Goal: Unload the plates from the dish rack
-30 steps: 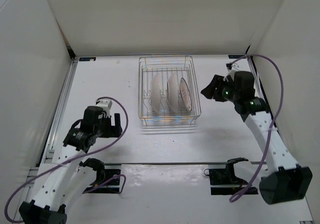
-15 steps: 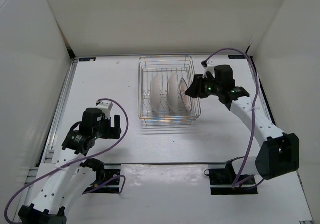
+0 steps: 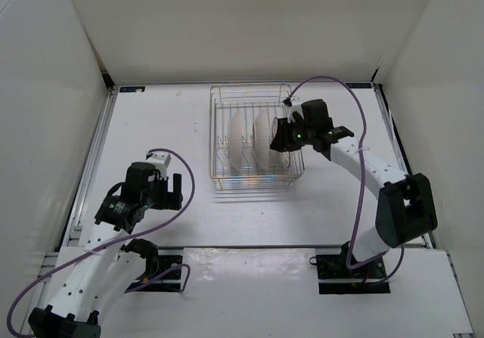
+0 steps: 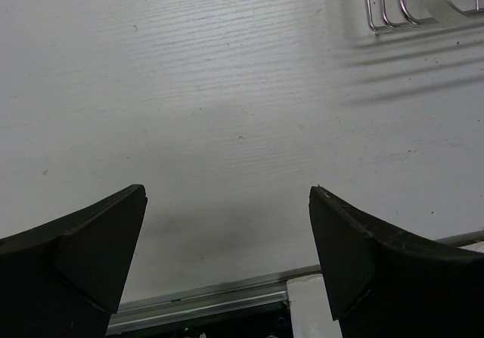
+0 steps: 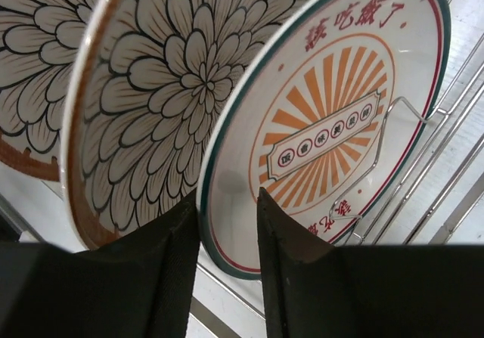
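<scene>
The dish rack (image 3: 250,89) stands at the back middle of the table, with three plates on edge between its wires. In the right wrist view the grey-rimmed plate (image 5: 340,103) with its orange centre is nearest, then a brown-rimmed petal plate (image 5: 166,88), then the other brown-rimmed plate (image 5: 30,51). My right gripper (image 5: 227,196) straddles the grey-rimmed plate's rim, one finger behind it and one on its face, closing on it; from above the gripper (image 3: 282,138) covers that plate. My left gripper (image 3: 175,188) is open and empty over bare table, left of the rack (image 4: 227,190).
White walls enclose the table on three sides. A metal rail (image 3: 94,156) runs along the left edge. A rack corner (image 4: 401,9) shows at the top right of the left wrist view. The right arm's purple cable (image 3: 333,85) loops above the rack's right side.
My right arm has swung left from beside the rack to over its right end, and its fingers now sit on the grey-rimmed plate's rim. The left arm has barely moved.
</scene>
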